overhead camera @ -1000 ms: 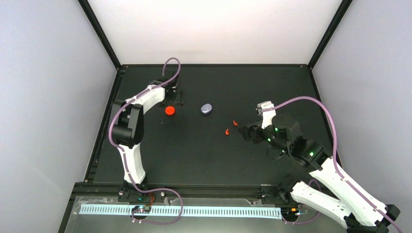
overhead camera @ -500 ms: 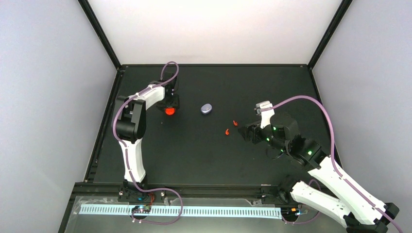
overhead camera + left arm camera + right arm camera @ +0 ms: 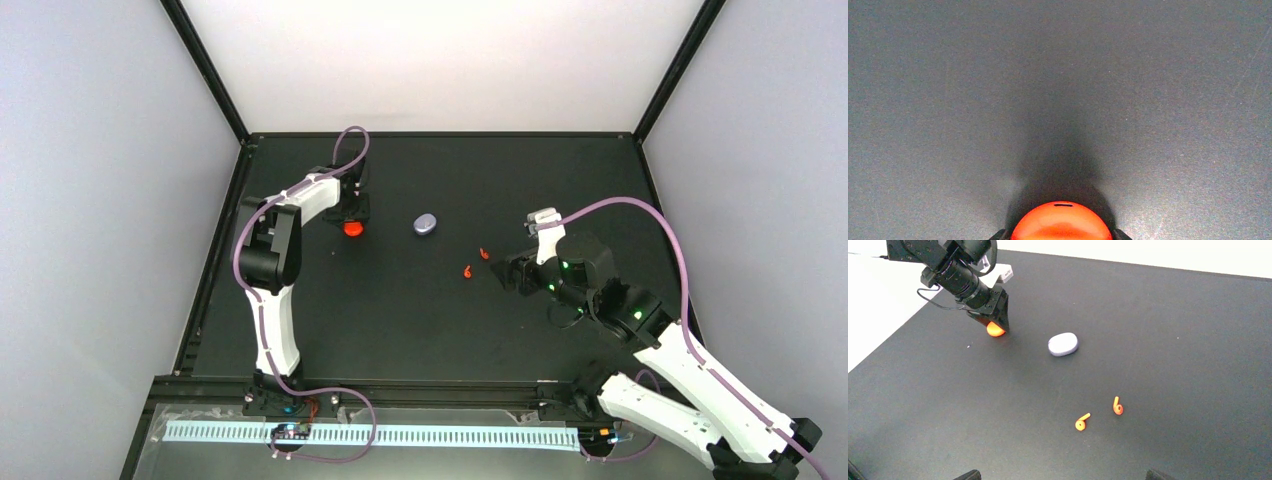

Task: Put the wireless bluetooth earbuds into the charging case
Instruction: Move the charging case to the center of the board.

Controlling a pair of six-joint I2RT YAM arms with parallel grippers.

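— Left gripper (image 3: 351, 220) has dropped onto the orange case (image 3: 1061, 222) since a second ago; back then the case lay clear just beside it, and now most of it still shows from above. The right arm has barely shifted.

— Is it holding the case?

— Its jaws stand on either side of the case, right at its flanks, but I cannot tell whether they are pressing yet. The case sits on the table (image 3: 400, 320), at the far left.

— And the other one?

— The right gripper (image 3: 508, 272) hangs with its fingers spread wide and nothing between them, just beside the earbuds.

— So how far along are we?

— Hardly started, I'd say. The near orange earbud (image 3: 1081, 422) and the far orange earbud (image 3: 1117, 406) lie loose on the table, close together and well apart from the orange case. The pale purple case (image 3: 1063, 344) rests between them and the left arm, looking closed. I see no purple earbuds anywhere. Opening a case and seating each bud is all still to do.

— Any writing?

— None readable. Only a small dark slit on the orange case's front.
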